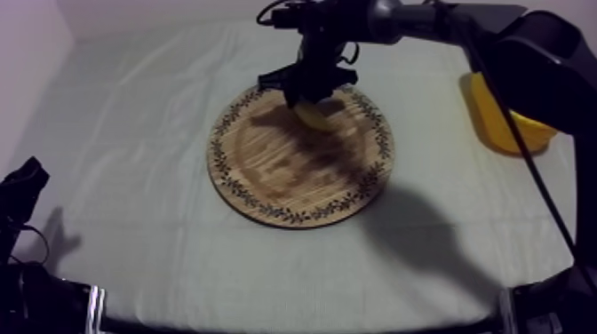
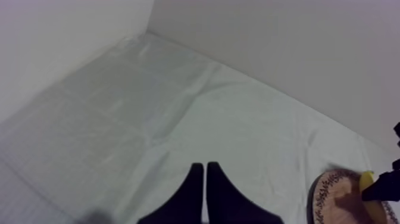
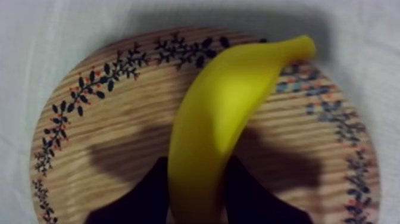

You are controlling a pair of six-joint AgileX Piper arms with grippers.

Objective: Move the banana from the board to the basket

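The yellow banana (image 1: 316, 115) (image 3: 220, 113) lies at the far part of the round wooden board (image 1: 293, 182) (image 3: 101, 125). My right gripper (image 1: 309, 98) (image 3: 196, 162) comes down from the upper right with one black finger pressed against each side of the banana, shut on it. Whether the banana touches the board I cannot tell. The yellow basket (image 1: 502, 124) stands at the right side, partly hidden by the right arm. My left gripper (image 1: 25, 182) (image 2: 205, 168) rests low at the left, fingers together as a narrow wedge. Past it, the board's rim (image 2: 328, 193) and the banana's end (image 2: 366, 179) show.
Grey-white cloth (image 1: 133, 133) covers the table, with open room left of and in front of the board. A pale wall (image 2: 286, 42) rises behind the table's far edge. The right arm (image 1: 533, 53) reaches over the basket's side.
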